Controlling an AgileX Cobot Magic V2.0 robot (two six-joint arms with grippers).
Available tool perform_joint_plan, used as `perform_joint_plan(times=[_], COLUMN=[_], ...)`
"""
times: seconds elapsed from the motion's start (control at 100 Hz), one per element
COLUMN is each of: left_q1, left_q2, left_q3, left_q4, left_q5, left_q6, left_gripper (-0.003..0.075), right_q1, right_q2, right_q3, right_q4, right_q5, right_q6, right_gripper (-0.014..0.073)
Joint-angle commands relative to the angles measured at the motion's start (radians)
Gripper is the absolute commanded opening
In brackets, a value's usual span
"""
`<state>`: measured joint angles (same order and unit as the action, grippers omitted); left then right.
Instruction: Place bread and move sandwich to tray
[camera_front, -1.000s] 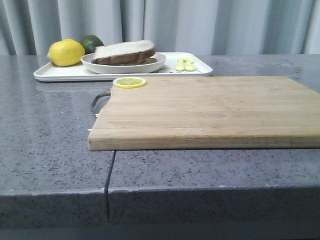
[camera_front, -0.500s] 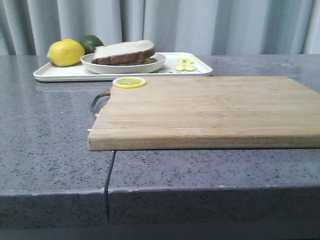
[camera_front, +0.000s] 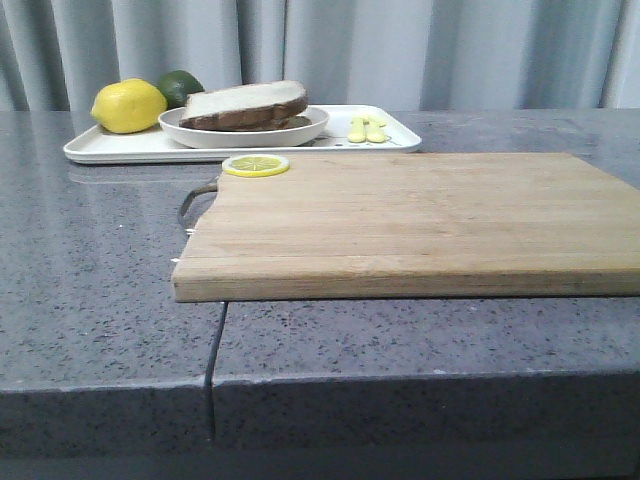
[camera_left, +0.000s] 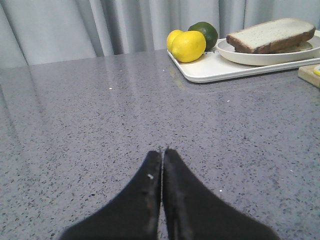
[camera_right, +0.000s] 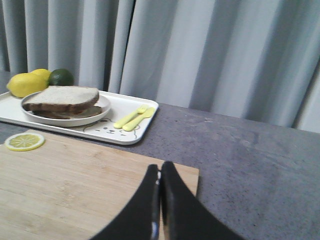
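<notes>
Currently the sandwich (camera_front: 246, 104) sits on its plate (camera_front: 243, 131), which rests on the tray (camera_front: 110, 147) at the far left of the desk (camera_front: 90, 260). Bread is soft and light; lifting by the rigid plate rim appears safer. Left tool (camera_left: 162, 152) and right tool (camera_right: 160, 172) are both closed and empty. Any egg layer is hidden.

light: soft, even, diffuse | shadows: faint | glare: mild sheen on countertop (camera_front: 100, 230) | focus: slightly soft
</notes>
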<state>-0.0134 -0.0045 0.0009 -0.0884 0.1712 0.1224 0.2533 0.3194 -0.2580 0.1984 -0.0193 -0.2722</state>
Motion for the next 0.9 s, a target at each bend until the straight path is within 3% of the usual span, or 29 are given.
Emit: perform_joint_plan(times=[0.0, 0.14, 0.28, 0.48, 0.89], left_q1=[0.004, 0.004, 0.004, 0.004, 0.004], left_q2=[-0.032, -0.032, -0.032, -0.032, -0.032], left_q3=[0.017, 0.017, 0.017, 0.017, 0.017], left_q4=[-0.001, -0.001, -0.001, -0.001, -0.001], left_q5=[-0.072, -0.072, -0.072, -0.072, -0.072], left_q6=[-0.011, -0.011, -0.011, -0.011, -0.011], left_gripper=[-0.0019, -0.0019, -0.0019, -0.0019, -0.0019], right_q1=[-0.044, -0.125, -0.175, -0.18, -0.181], right_q2=[-0.035, -0.124, -0.22, -0.352, -0.349], right_q3=[0.031, 0.12, 0.197, 0.287, 0.286], right_q4=[-0.116, -0.19, -0.19, -0.186, -0.187], right_q5=[-0.125, -0.083, -0.07, -0.027, 0.014], right_q6=[0.13, 0.249, 0.262, 0.292, 0.295], right_gripper=[-0.0116, -0.0116, -0.0116, -0.0116, -0.0116])
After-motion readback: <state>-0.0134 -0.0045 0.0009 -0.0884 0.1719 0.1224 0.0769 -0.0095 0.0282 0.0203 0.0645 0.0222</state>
